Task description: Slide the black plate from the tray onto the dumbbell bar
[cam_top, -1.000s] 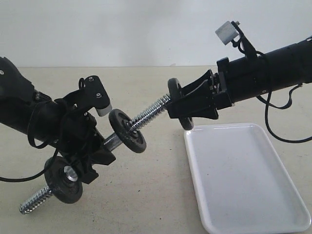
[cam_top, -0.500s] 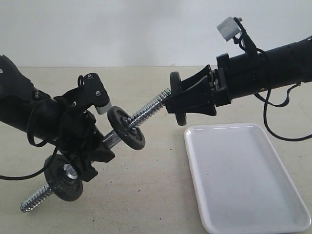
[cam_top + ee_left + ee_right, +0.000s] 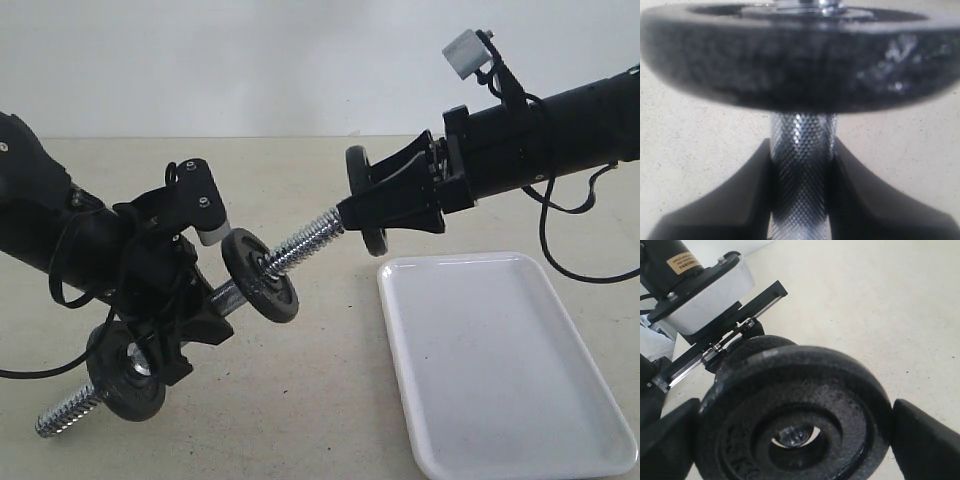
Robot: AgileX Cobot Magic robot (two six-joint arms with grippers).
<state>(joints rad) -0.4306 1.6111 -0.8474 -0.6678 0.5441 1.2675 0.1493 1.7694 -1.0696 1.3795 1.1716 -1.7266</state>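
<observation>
My right gripper (image 3: 360, 205) is shut on the black plate (image 3: 356, 165), held edge-on in the air above the table. In the right wrist view the plate (image 3: 840, 390) fills the span between the fingers (image 3: 927, 440), and the bar's shiny tip (image 3: 792, 435) shows through its centre hole. The dumbbell bar (image 3: 305, 238) slants up from the lower left, its threaded end reaching the plate. Two more black discs (image 3: 260, 275) (image 3: 125, 368) sit on the bar. My left gripper (image 3: 205, 300) is shut on the bar's knurled middle (image 3: 801, 165). The white tray (image 3: 500, 360) lies empty at the right.
The beige table (image 3: 300, 400) runs under both arms. A disc (image 3: 800, 60) on the bar looms right above the left fingers (image 3: 730, 200). The left arm's wrist camera housing (image 3: 700, 290) shows behind the plate.
The left arm has hardly moved, still holding the bar. The right gripper has lifted the plate slightly, so the bar's tip now lines up with the plate's hole.
</observation>
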